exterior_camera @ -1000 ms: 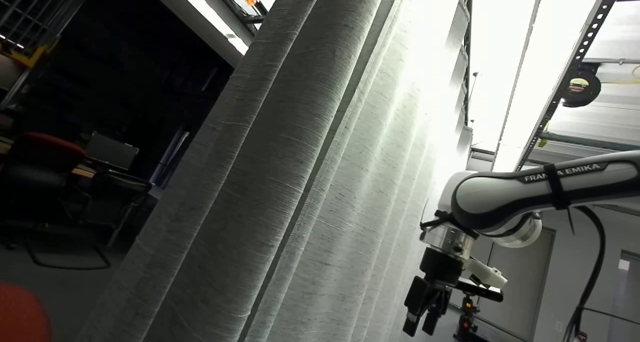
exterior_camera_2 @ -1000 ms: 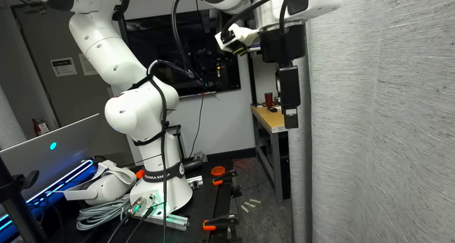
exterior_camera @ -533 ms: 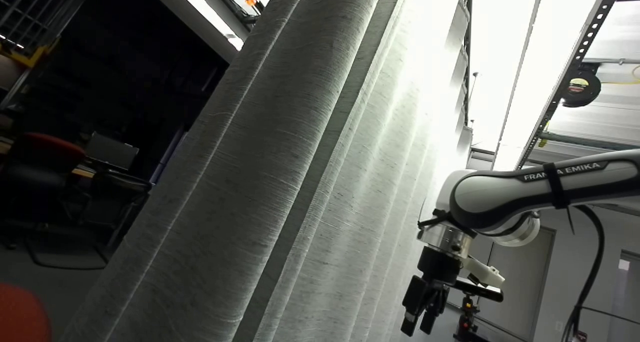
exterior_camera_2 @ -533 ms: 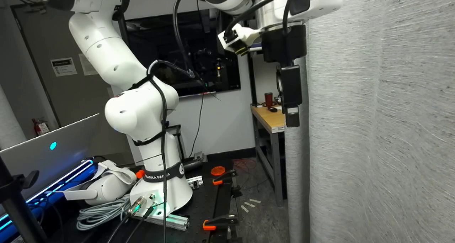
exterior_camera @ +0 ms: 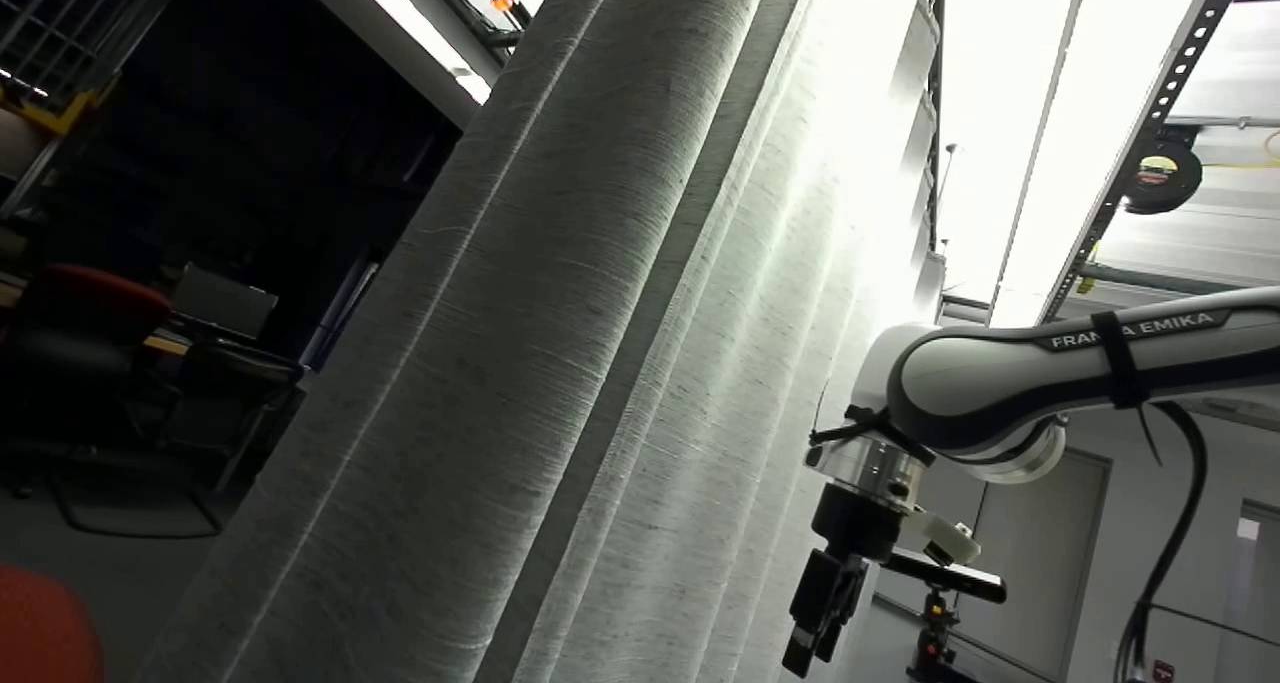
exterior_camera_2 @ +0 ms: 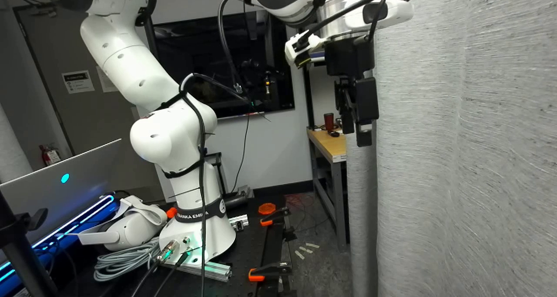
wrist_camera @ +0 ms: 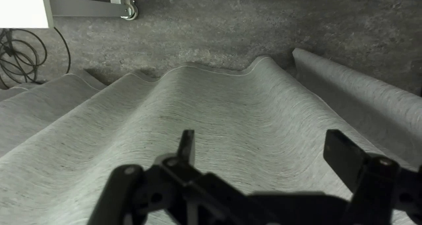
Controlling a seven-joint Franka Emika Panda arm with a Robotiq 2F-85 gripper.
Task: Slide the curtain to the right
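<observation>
"Grey, fine-grained fabric in long folds: is that the curtain?"

"Yes. In both exterior views it hangs tall, running off the top and bottom of the frame. In the wrist view its wavy hem shows near the floor."

"And the gripper?"

"Near the curtain, its fingers pointing down. They stand wide apart in the wrist view, and curtain shows through the gap. Whether they touch it, I can't tell."

"Where does the arm stand?"

"On a black bench, in an exterior view. It reaches past the top of the frame, and its far end hangs beside the curtain. Two orange and black clamps sit along the bench's edge."

"Is that a headset?"

"A white one, just beside the arm's foot. A laptop stands near it, at the left of the frame, a round spot glowing on it."

"And further back?"

"A dark screen, then a wood-topped table bearing a red cup. The curtain hides part of the table. In an exterior view, a red chair stands in the dark, well apart from the arm."

"Anything on the floor?"

"Loops of black cord, at the left of the wrist view, near the hem."
</observation>
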